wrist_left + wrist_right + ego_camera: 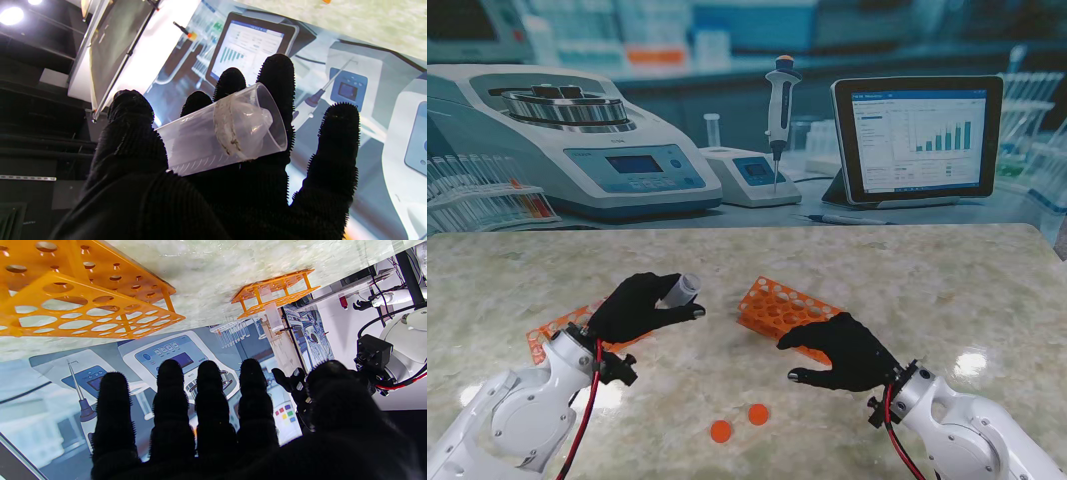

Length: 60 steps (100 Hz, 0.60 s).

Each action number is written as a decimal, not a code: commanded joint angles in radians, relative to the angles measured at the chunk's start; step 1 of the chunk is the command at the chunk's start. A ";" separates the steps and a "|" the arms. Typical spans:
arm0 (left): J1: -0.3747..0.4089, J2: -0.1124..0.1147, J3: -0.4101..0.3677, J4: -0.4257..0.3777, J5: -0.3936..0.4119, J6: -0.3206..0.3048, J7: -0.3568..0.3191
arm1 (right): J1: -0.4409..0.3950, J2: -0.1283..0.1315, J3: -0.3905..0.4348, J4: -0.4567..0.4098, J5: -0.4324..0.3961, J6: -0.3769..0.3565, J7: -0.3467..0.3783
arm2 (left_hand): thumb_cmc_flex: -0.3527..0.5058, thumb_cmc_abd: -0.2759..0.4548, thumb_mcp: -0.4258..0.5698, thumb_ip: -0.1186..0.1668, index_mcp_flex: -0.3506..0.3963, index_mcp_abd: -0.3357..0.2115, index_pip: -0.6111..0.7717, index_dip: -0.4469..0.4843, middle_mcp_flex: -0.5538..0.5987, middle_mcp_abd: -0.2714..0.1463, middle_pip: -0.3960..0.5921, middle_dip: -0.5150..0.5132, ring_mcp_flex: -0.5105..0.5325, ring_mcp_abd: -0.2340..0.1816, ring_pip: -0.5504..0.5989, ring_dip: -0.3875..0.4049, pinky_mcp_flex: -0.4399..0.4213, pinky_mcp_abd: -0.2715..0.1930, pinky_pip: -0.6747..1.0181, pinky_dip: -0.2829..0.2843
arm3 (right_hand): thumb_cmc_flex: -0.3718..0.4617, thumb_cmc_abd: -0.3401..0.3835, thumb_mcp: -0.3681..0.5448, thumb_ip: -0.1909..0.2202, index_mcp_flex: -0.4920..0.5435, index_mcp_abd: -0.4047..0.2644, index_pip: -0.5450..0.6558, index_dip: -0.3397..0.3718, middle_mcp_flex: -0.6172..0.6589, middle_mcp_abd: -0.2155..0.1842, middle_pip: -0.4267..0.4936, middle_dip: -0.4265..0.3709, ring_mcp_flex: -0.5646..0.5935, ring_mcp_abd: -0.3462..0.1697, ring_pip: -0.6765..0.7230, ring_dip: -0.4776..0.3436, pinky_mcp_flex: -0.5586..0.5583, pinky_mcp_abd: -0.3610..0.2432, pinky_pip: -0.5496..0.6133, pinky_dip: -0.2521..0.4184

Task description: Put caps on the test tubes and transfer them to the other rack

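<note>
Above the marble-patterned tabletop (847, 260), my black-gloved left hand (635, 306) is clamping a clear plastic test tube (222, 130), uncapped and tilted; my right hand (847, 350) is hovering spread and empty beside the orange perforated rack (777, 302). I am judging that two orange round caps (739, 422), nearer to me, need fetching first while the tube is kept steady.

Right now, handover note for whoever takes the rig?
Left hand: shut on a clear tube, lifted, no cap on it.
Right hand: open, holding nothing, just nearer to me than the right rack.
Left rack sits partly hidden behind the left hand.
Two orange caps lie loose on the table, nearer to me.
Done: tube picked up. Left: cap it, place it in the other rack.
</note>
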 commanded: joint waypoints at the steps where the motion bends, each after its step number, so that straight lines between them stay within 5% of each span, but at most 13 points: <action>1: -0.008 -0.006 0.016 -0.004 -0.011 0.009 -0.007 | -0.009 -0.004 0.000 -0.007 0.000 -0.002 0.000 | 0.057 0.113 0.103 0.042 0.009 -0.011 0.058 0.030 0.000 -0.023 0.047 0.055 0.061 0.006 0.049 0.038 0.038 0.032 0.061 0.012 | 0.017 0.046 -0.022 0.021 -0.017 -0.003 -0.004 0.011 -0.008 0.001 0.001 0.006 -0.026 0.000 -0.033 -0.001 -0.009 -0.013 -0.014 0.009; 14: -0.027 -0.009 0.047 0.005 -0.041 0.025 -0.007 | -0.012 -0.004 0.004 -0.009 0.000 -0.002 -0.002 | 0.054 0.113 0.101 0.039 0.013 0.003 0.069 0.047 0.006 -0.012 0.088 0.104 0.110 0.003 0.134 0.082 0.133 0.023 0.138 0.015 | 0.018 0.045 -0.022 0.021 -0.017 -0.001 -0.004 0.011 -0.008 0.001 0.001 0.006 -0.026 0.001 -0.034 -0.001 -0.008 -0.012 -0.013 0.009; 22: -0.034 -0.009 0.062 0.007 -0.067 0.039 -0.019 | -0.014 -0.004 0.005 -0.010 0.000 -0.003 -0.003 | 0.056 0.112 0.099 0.030 0.009 0.016 0.080 0.062 0.005 0.000 0.105 0.124 0.116 0.008 0.222 0.135 0.266 0.012 0.360 0.049 | 0.018 0.045 -0.022 0.021 -0.017 -0.002 -0.004 0.011 -0.008 0.004 0.001 0.006 -0.026 0.001 -0.034 -0.001 -0.007 -0.012 -0.012 0.009; 35: -0.050 -0.013 0.090 0.021 -0.102 0.056 -0.016 | -0.014 -0.004 0.005 -0.010 0.000 -0.004 -0.002 | 0.037 0.079 0.096 0.014 0.016 0.015 0.094 0.065 0.013 0.009 0.124 0.130 0.160 -0.052 0.350 0.199 0.530 0.032 0.729 0.088 | 0.018 0.046 -0.022 0.021 -0.017 -0.001 -0.004 0.011 -0.008 0.002 0.002 0.006 -0.026 0.002 -0.034 -0.001 -0.006 -0.011 -0.012 0.010; 60: -0.079 -0.019 0.128 0.058 -0.151 0.066 -0.012 | -0.015 -0.004 0.005 -0.010 0.000 -0.005 -0.001 | 0.014 -0.016 0.101 0.000 0.018 -0.012 0.107 0.041 0.013 0.020 0.099 0.112 0.174 -0.038 0.388 0.262 0.611 -0.182 1.008 0.281 | 0.017 0.046 -0.023 0.021 -0.015 -0.004 -0.002 0.011 -0.007 0.001 0.002 0.006 -0.027 0.001 -0.034 -0.001 -0.005 -0.012 -0.011 0.010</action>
